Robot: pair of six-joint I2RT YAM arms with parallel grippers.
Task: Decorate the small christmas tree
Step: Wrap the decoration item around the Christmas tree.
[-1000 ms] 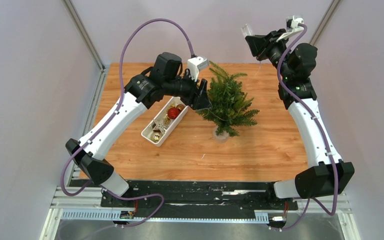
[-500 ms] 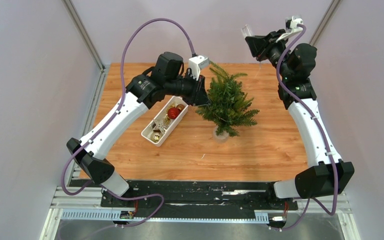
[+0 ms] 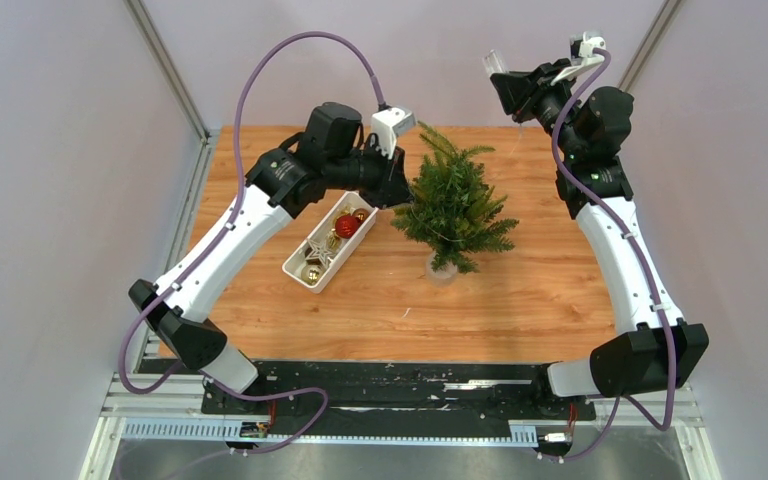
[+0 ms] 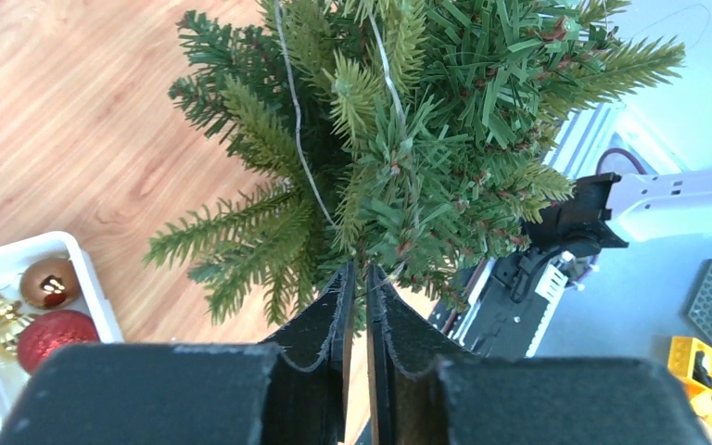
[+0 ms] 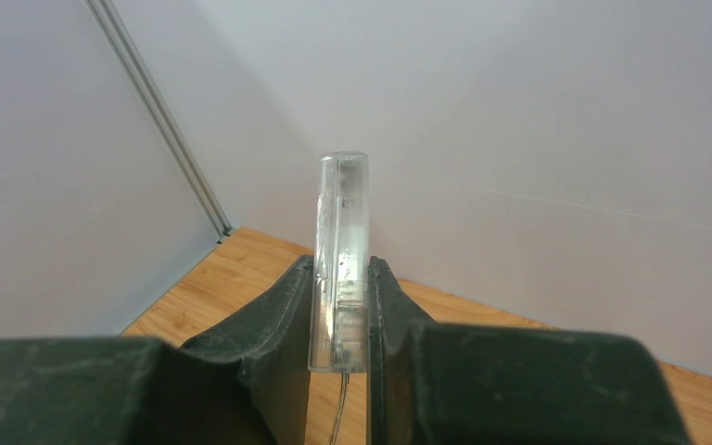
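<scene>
Your left tool (image 4: 357, 278), fingers almost pressed together with only a thin slit between them, sits at the left-hand branches of the small christmas tree (image 3: 452, 205), which stands upright at mid-counter (image 3: 520, 310). You cannot tell whether the thin wire (image 4: 295, 139) draped over the needles is caught in that slit. Your right tool (image 5: 341, 278), high above the far right corner, pinches a clear plastic block (image 5: 341, 204), and just left of the tree a white tray (image 3: 296, 268) holds red and gold ornaments (image 3: 347, 225).
</scene>
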